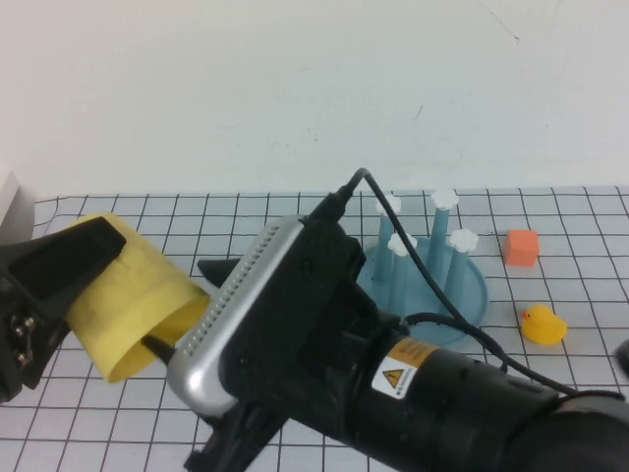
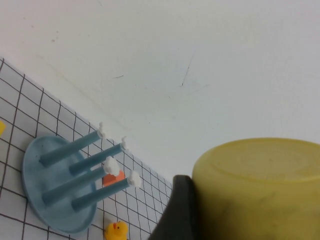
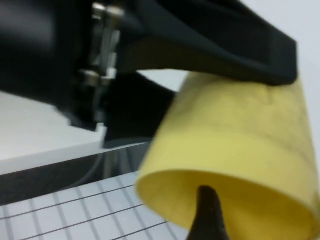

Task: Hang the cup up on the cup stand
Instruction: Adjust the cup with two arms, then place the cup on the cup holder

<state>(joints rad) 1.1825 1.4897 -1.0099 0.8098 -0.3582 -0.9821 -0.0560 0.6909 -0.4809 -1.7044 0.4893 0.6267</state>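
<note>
The cup (image 1: 133, 295) is held tipped on its side above the table's left part, clamped across its body by the left gripper (image 1: 59, 295), apparently for a handover. One finger of the right gripper (image 1: 182, 334) is poked inside its rim (its other finger seems to sit outside the wall). The cup stand (image 1: 425, 275) waits well apart, its 4 pegs bare. The gridded white table (image 1: 550, 206) is backed by a plain wall.

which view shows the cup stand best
The left wrist view: the cup stand shows whole, its dish and all four pegs unobstructed. In the high view the right arm hides part of its dish. The right wrist view shows only the cup, held by the left gripper, the right gripper at its rim.
</note>
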